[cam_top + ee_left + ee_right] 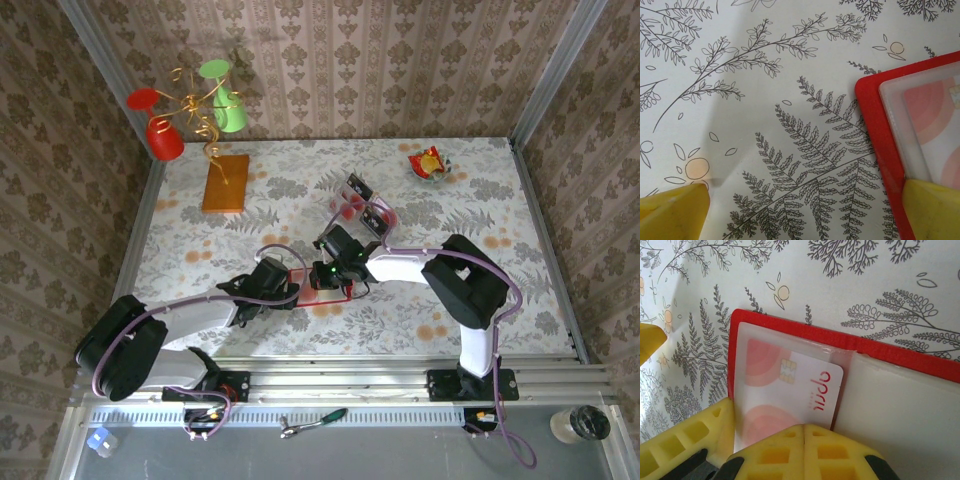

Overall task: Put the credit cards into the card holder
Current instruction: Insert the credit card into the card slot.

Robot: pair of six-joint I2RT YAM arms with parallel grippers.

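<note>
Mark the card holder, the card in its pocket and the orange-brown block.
card holder [785, 328]: right wrist view, on its red top border.
card [801, 394]: right wrist view, pale face between chip and lettering.
orange-brown block [226, 183]: top external view, middle of its top face.

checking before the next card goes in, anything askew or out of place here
Nothing damaged or spilled. The card sits square in the clear pocket of the card holder. The only stray items are the loose, overlapping credit cards.
</note>
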